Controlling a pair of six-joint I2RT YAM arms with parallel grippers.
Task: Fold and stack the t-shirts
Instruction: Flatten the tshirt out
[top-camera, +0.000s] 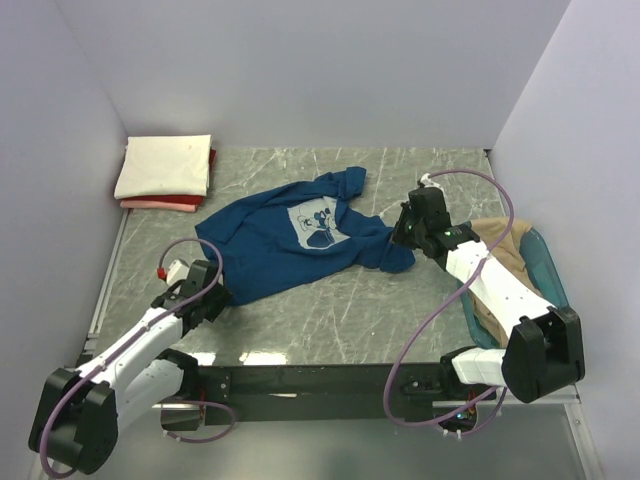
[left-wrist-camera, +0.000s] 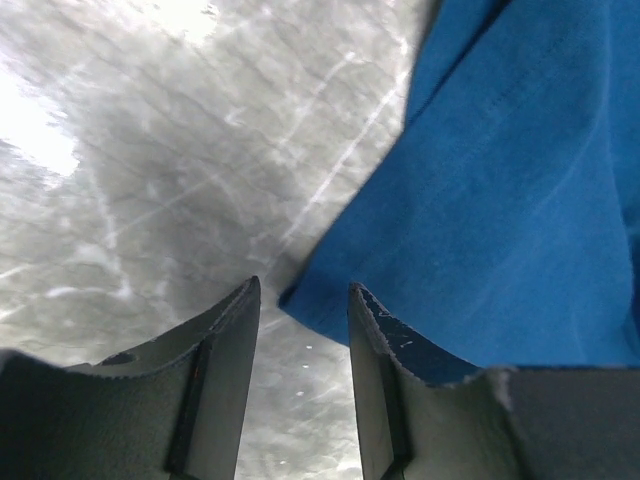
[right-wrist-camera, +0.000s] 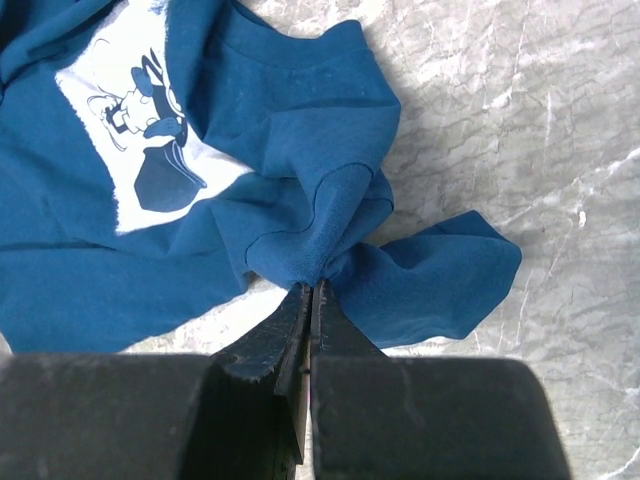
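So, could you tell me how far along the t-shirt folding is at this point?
Done: a cream tee lies folded on a red/pink tee at the back left. In hand: the dark blue tee lies unfolded and rumpled; the right gripper pinches a bunched fold of it, and the left gripper is open at its near corner. Left: fold and stack it, then the tan tee in the teal tub.

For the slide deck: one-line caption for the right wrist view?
Right gripper, jaws shut, pinches a bunched fold of the dark blue t-shirt, cartoon print up, on the marbled table.
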